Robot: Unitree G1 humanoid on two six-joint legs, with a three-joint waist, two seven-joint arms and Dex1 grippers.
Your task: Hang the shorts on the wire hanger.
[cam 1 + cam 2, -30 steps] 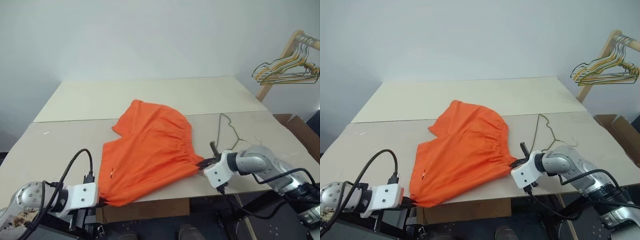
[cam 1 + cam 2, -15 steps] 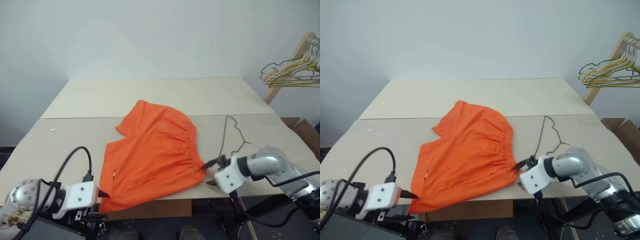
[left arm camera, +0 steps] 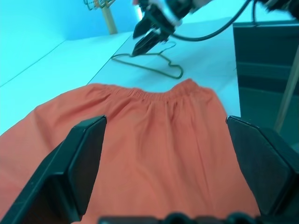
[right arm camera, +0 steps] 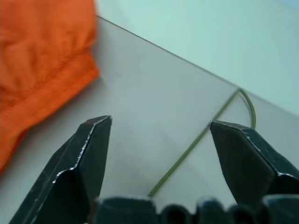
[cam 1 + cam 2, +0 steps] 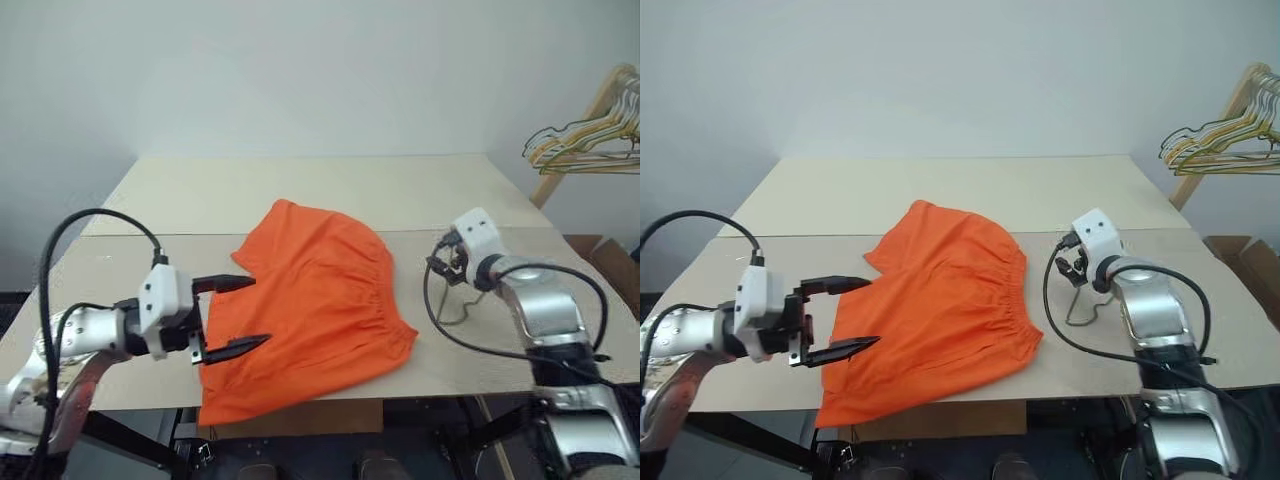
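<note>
Shorts (image 5: 310,300) left of wire hanger (image 5: 1080,305)

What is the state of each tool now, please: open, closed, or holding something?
Left tool: open, holding nothing, above the near edge of the shorts.
Right tool: open, holding nothing, above the wire hanger.

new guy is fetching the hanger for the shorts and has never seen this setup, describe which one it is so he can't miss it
Start at the pale table with the orange shorts spread on it. Beside their gathered waistband, on the robot's right, a single thin dark wire hanger lies flat on the tabletop. It is the lone one on the table, unlike the bunch of green and yellow hangers hanging on the wooden rack off to the right.
</note>
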